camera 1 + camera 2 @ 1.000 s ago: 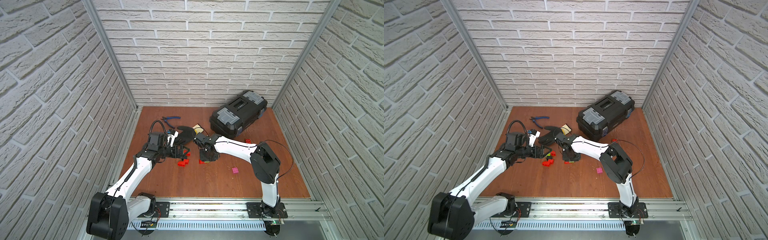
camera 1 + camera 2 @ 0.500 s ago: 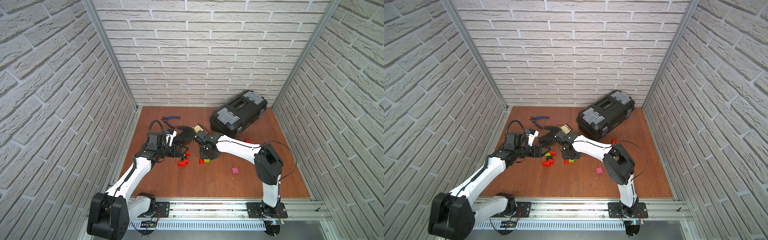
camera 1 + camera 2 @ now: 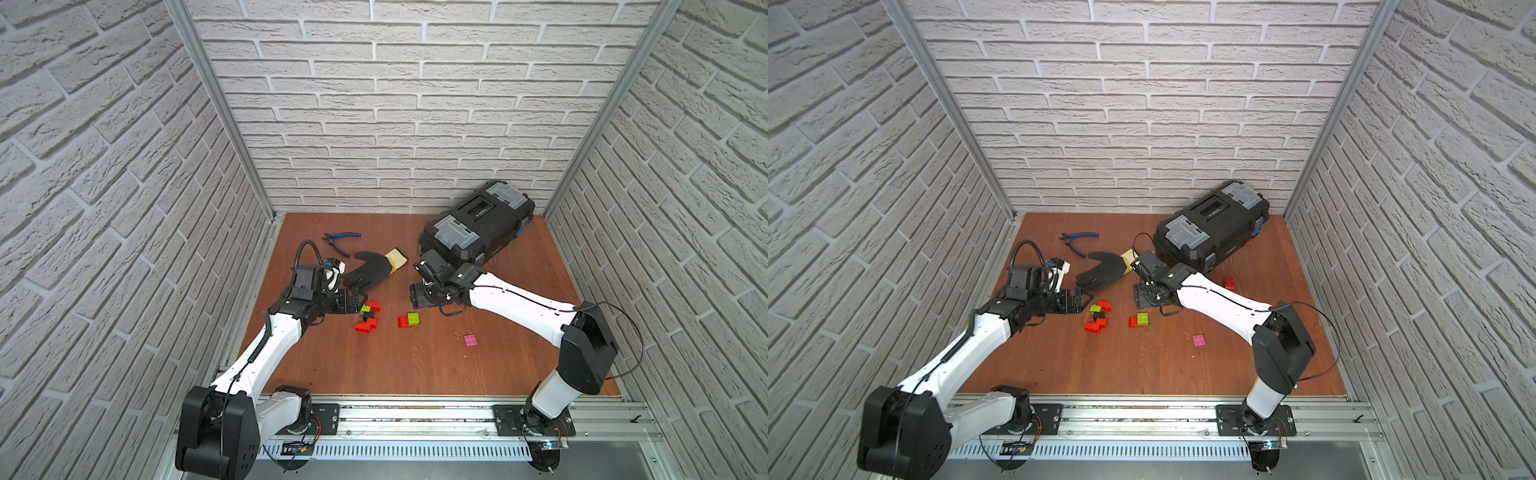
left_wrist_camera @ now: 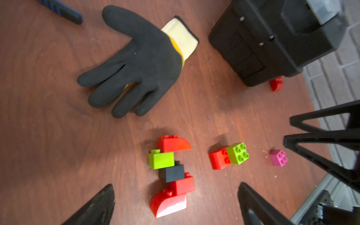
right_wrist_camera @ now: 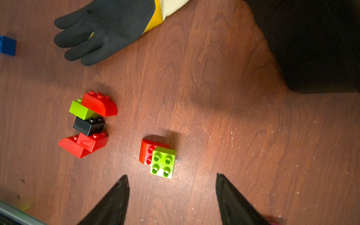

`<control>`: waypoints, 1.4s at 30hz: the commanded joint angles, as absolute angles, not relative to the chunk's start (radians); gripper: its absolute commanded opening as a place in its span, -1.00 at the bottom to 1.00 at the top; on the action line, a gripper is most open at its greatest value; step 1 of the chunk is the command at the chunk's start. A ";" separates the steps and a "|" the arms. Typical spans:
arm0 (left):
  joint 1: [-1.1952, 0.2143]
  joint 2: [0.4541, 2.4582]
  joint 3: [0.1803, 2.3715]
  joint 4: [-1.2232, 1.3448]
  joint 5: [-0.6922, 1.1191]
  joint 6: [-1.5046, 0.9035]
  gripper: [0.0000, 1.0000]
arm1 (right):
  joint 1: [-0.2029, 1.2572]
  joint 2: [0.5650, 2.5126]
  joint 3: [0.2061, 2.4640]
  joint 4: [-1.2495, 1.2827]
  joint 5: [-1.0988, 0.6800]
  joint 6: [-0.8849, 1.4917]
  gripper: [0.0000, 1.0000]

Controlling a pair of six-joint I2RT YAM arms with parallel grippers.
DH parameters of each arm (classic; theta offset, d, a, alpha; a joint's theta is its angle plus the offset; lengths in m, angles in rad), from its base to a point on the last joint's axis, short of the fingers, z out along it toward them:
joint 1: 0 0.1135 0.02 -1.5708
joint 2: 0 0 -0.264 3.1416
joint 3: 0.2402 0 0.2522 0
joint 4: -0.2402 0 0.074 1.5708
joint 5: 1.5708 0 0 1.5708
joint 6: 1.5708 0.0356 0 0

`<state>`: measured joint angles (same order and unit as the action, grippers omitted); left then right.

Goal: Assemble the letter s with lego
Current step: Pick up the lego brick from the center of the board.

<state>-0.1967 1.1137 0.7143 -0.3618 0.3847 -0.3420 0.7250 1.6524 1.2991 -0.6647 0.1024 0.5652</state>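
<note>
left gripper (image 3: 353,300): jaws at full spread, empty. It hovers above the table, just left of the lego stack (image 3: 368,316). In the left wrist view the stack's end brick lies between the tips, no contact.

right gripper (image 3: 417,296): jaws apart, nothing in them. It hangs just far-right of the red/lime pair (image 3: 409,320). In the right wrist view the lime 2x2 brick (image 5: 163,162) is right off the tips, clear of both fingers.

lego stack: five bricks joined in a stepped run, lying on its side on the wooden table (image 3: 415,365), left of centre, just near of the glove (image 3: 370,270) fingertips. Far to near:
- far red arch brick (image 4: 172,144)
- lime brick (image 4: 161,159)
- black brick (image 4: 172,173)
- red square brick (image 4: 183,185)
- near red arch brick (image 4: 168,204)

red/lime pair: right of the stack, apart from it. The lime 2x2 is studs up, touching the red rounded brick (image 5: 146,153) on its left.

Strays:
- pink brick (image 3: 470,340): alone, right of the pair and nearer.
- lone red brick (image 3: 1229,283): near side of the toolbox (image 3: 478,228), just beyond the right arm.
- blue brick (image 5: 7,45): at the edge of the right wrist view, past the glove fingertips.

blue-handled pliers (image 3: 343,241): far-left, beyond the glove.
</note>
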 commanded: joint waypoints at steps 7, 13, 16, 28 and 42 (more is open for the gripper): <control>-0.137 1.117 0.864 -0.532 0.120 -0.242 0.97 | 0.660 1.509 1.138 -0.442 -0.063 0.436 0.64; -0.027 1.173 0.868 -0.540 0.052 -0.186 0.97 | 0.625 1.449 1.082 -0.398 -0.109 0.377 0.71; 0.020 1.201 0.871 -0.526 0.038 -0.170 0.96 | 0.598 1.414 1.046 -0.369 -0.145 0.367 0.75; 0.089 1.433 0.944 -0.445 -0.079 -0.105 0.79 | 0.540 1.354 0.951 -0.268 -0.228 0.353 0.78; 0.104 1.676 1.053 -0.387 -0.091 -0.051 0.45 | 0.488 1.325 0.828 -0.073 -0.386 0.382 0.98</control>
